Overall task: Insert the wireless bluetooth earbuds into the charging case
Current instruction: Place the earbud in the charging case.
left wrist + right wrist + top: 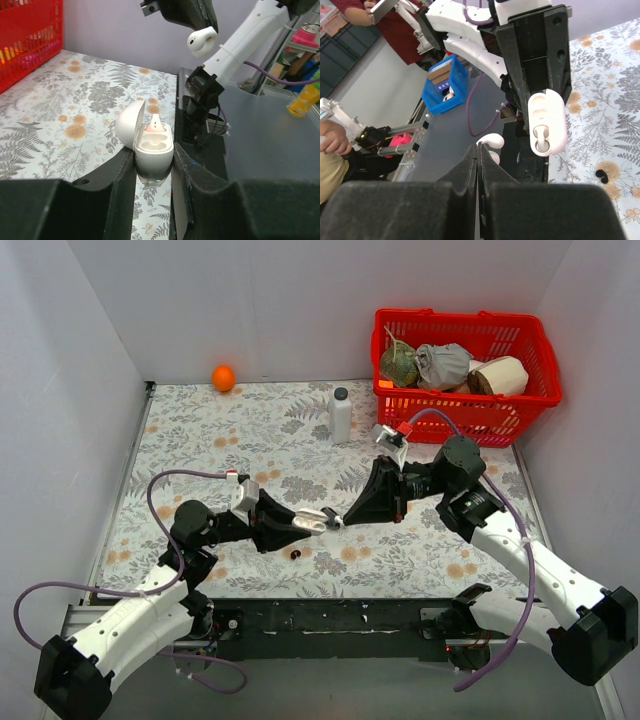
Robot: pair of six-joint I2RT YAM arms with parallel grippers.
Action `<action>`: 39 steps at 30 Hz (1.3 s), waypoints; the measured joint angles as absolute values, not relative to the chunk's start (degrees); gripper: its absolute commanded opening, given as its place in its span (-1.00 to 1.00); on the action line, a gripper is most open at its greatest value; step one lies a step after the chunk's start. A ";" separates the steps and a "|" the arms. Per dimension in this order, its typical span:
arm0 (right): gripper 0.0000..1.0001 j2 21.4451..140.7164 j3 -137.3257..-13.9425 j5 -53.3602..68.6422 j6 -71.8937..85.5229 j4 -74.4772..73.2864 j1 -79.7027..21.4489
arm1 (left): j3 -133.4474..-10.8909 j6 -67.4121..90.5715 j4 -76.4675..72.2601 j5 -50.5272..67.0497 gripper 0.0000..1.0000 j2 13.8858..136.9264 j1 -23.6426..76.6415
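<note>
Floral worktop [200, 430], toward the middle of its near edge: left jaws clamped on the lid-up charging case [152, 147], right jaws pinching a white earbud [201, 41] close by it, insertion in hand; seating the bud probably calls for careful alignment over a socket.

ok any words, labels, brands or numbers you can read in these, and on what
No text can be read in any view.
charging case: plain white, no marking shows.
earbud: plain white, no marking.
white bottle: too small to tell any label.
blue bin: dark label, too blurred to read.
yellow bottle: print too blurred to read.
</note>
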State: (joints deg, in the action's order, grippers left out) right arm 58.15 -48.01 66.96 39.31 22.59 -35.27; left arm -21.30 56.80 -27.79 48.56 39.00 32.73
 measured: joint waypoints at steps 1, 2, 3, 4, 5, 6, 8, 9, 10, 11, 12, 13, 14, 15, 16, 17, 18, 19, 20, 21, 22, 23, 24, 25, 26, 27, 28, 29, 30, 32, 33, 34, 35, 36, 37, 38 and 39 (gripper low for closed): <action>-0.97 58.37 -48.27 67.20 39.03 22.26 -35.64 | -21.65 56.97 -28.34 49.67 -1.00 39.81 32.73; -0.97 58.74 -48.80 67.29 38.54 21.56 -36.14 | -22.15 57.25 -29.06 51.11 -1.00 40.82 32.73; -0.97 59.16 -49.63 67.29 37.76 20.18 -36.82 | -22.41 57.39 -29.34 52.01 -1.00 41.36 32.73; -0.97 59.61 -50.46 67.24 36.97 19.00 -37.43 | -22.68 57.49 -29.89 53.19 -1.00 41.87 32.73; -0.97 60.31 -51.79 67.11 35.66 17.26 -38.41 | -22.92 57.49 -30.20 54.13 -1.00 42.28 32.73; -0.97 60.75 -52.58 66.98 34.87 16.29 -38.98 | -23.14 57.47 -30.48 55.07 -1.00 42.59 32.73; -0.97 61.54 -53.89 66.59 33.58 14.70 -40.29 | -23.66 57.34 -30.46 56.64 -1.00 43.00 32.73; -0.97 61.84 -54.33 66.39 32.97 14.02 -40.88 | -23.88 57.21 -30.46 57.10 -1.00 43.11 32.73; -0.97 62.17 -54.65 66.19 32.64 13.43 -41.39 | -24.27 56.95 -30.28 57.87 -1.00 43.27 32.73; -0.97 62.54 -54.96 65.98 32.25 12.95 -41.87 | -24.62 56.73 -30.15 58.26 -1.00 43.33 32.73; -0.97 63.00 -55.33 65.71 31.64 12.25 -42.48 | -24.91 56.53 -29.98 58.61 -1.00 43.42 32.73; -0.97 63.53 -55.79 65.28 31.11 11.27 -43.07 | -25.28 56.27 -29.76 59.16 -1.00 43.48 32.73; -0.97 64.10 -56.40 64.90 30.46 10.13 -43.70 | -25.52 55.99 -29.61 59.35 -1.00 43.55 32.73; -0.97 64.71 -57.01 64.38 29.58 8.95 -44.14 | -25.85 55.70 -29.23 59.61 -1.00 43.59 32.73; -0.97 65.32 -57.65 63.96 28.80 7.84 -45.28 | -26.15 55.44 -28.75 59.79 -1.00 43.70 32.73; -0.97 65.82 -58.15 63.48 28.05 6.74 -45.91 | -26.41 55.22 -28.40 60.03 -1.00 43.79 32.73; -0.97 66.41 -58.76 62.96 27.24 5.58 -46.65 | -26.59 54.94 -27.97 60.25 -1.00 43.83 32.73; -0.97 66.83 -59.18 62.65 26.55 4.64 -47.16 | -26.74 54.76 -27.35 60.45 -1.00 43.88 32.73; -0.97 67.18 -59.55 62.24 25.98 3.70 -47.66 | -26.85 54.54 -26.92 60.62 -1.00 43.90 32.73; -0.97 67.46 -59.90 61.91 25.36 2.76 -48.01 | -26.96 54.30 -26.46 60.73 -1.00 43.92 32.73; -0.97 67.72 -60.25 61.54 24.84 2.15 -48.23 | -27.05 54.13 -26.09 60.86 -1.00 43.97 32.73; -0.97 67.96 -60.60 61.23 24.34 1.54 -48.36 | -27.07 53.95 -25.71 60.90 -1.00 43.97 32.73; -0.97 68.12 -60.82 60.93 23.81 0.99 -48.45 | -27.09 53.84 -25.43 60.97 -1.00 43.97 32.73; -0.97 68.27 -61.08 60.58 23.42 0.16 -48.53 | -27.07 53.76 -25.17 61.01 -1.00 43.97 32.73; -0.97 68.36 -61.19 60.36 23.07 -0.30 -48.58 | -27.09 53.74 -24.91 61.10 -1.00 43.97 32.73; -0.97 68.58 -61.39 60.05 22.57 -0.97 -48.66 | -27.09 53.71 -24.60 61.12 -1.00 43.94 32.73; -0.97 68.75 -61.54 59.86 22.26 -1.45 -48.77 | -27.09 53.69 -24.38 61.17 -1.00 43.94 32.73; -0.97 69.04 -61.73 59.61 22.00 -1.93 -48.84 | -27.09 53.65 -24.10 61.28 -1.00 43.94 32.73; -0.97 69.32 -61.84 59.37 21.74 -2.31 -48.88 | -27.09 53.60 -23.94 61.34 -1.00 43.92 32.73; -0.97 69.89 -62.06 58.85 21.15 -3.20 -49.04 | -27.09 53.54 -23.70 61.41 -1.00 43.88 32.73; -0.97 70.19 -62.11 58.59 20.88 -3.46 -49.12 | -27.09 53.49 -23.51 61.49 -1.00 43.81 32.73; -0.97 70.48 -62.11 58.37 20.71 -3.77 -49.21 | -27.09 53.49 -23.38 61.54 -1.00 43.81 32.73; -0.97 70.72 -62.15 58.24 20.60 -4.10 -49.28 | -27.09 53.34 -23.16 61.54 -1.00 43.77 32.73; -0.97 70.89 -62.19 58.17 20.47 -4.47 -49.34 | -27.09 53.32 -22.94 61.56 -1.00 43.77 32.73; -0.97 70.98 -62.28 57.98 20.27 -4.86 -49.52 | -27.09 53.32 -22.68 61.54 -1.00 43.79 32.73; -0.97 71.05 -62.46 57.80 20.12 -5.17 -49.58 | -27.09 53.30 -22.48 61.54 -1.00 43.77 32.73; -0.97 71.09 -62.65 57.67 19.84 -5.48 -49.63 | -27.09 53.30 -22.39 61.58 -1.00 43.77 32.73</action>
